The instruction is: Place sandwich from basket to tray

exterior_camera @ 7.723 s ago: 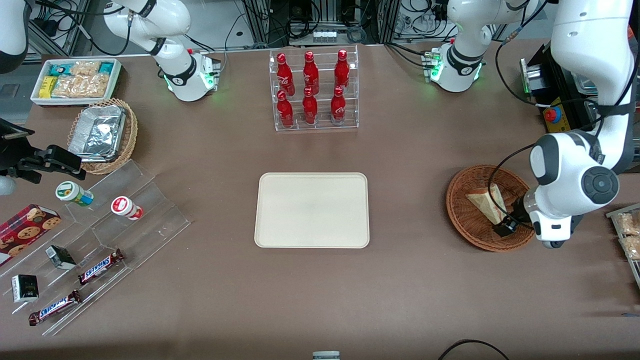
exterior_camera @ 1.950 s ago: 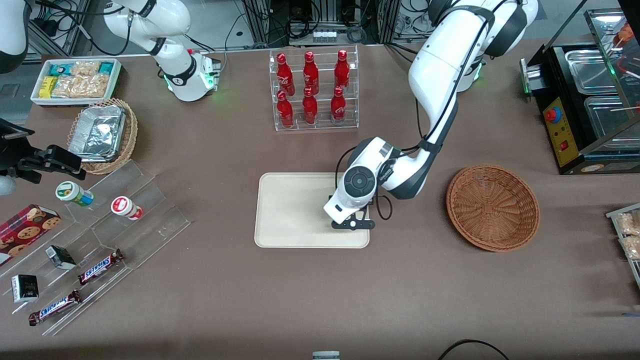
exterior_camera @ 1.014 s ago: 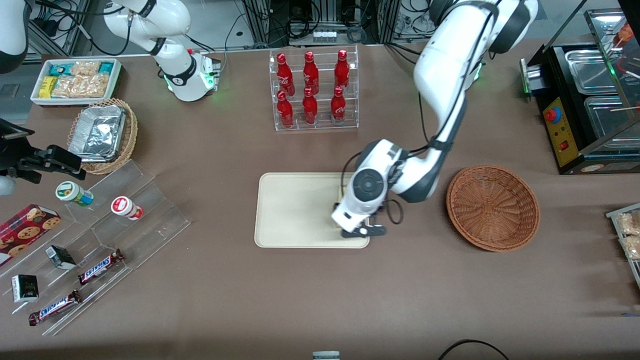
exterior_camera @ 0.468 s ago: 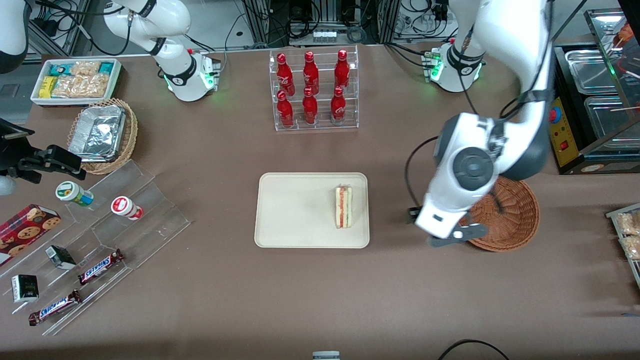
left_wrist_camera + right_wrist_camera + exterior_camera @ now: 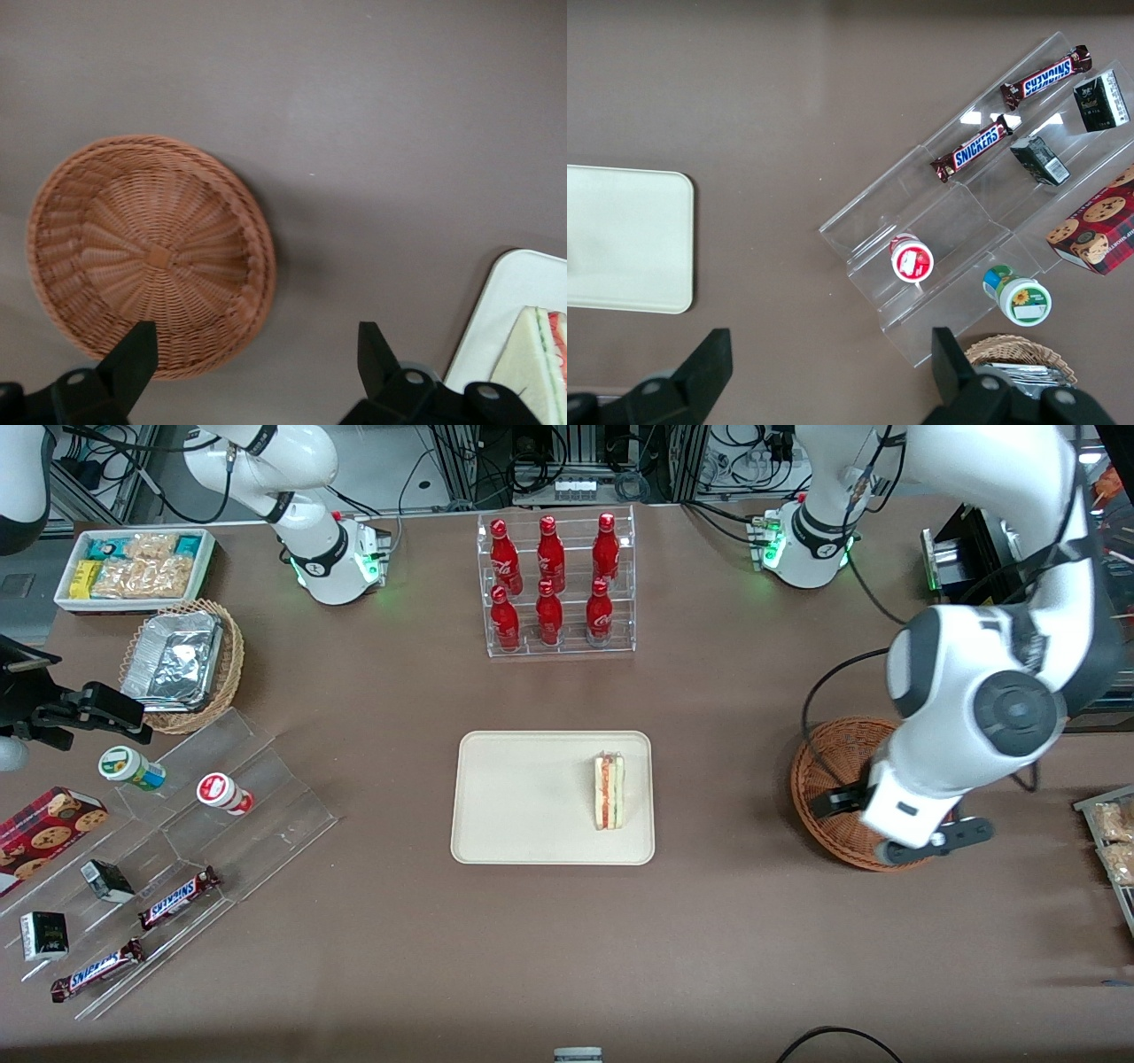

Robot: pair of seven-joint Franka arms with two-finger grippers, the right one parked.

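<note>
The sandwich (image 5: 609,791) rests on the cream tray (image 5: 532,797), on edge, near the tray's end toward the working arm. Its red and green filling faces up. The reddish-brown basket (image 5: 824,766) holds nothing and is partly covered by the arm in the front view. My left gripper (image 5: 899,821) hangs high over the basket, open, with nothing between its fingers. In the left wrist view the gripper (image 5: 255,343) hovers by the rim of the basket (image 5: 151,257), and a corner of the tray (image 5: 509,297) with the sandwich (image 5: 536,359) shows.
A clear rack of red bottles (image 5: 556,584) stands farther from the front camera than the tray. Toward the parked arm's end are a foil-lined wicker basket (image 5: 182,664), a white snack bin (image 5: 133,567) and a stepped acrylic display (image 5: 177,841). Snack packets (image 5: 1112,841) lie in the white bin.
The gripper lifted the sandwich out of the basket, set it on the tray and let go. It has since risen and swung back over the basket.
</note>
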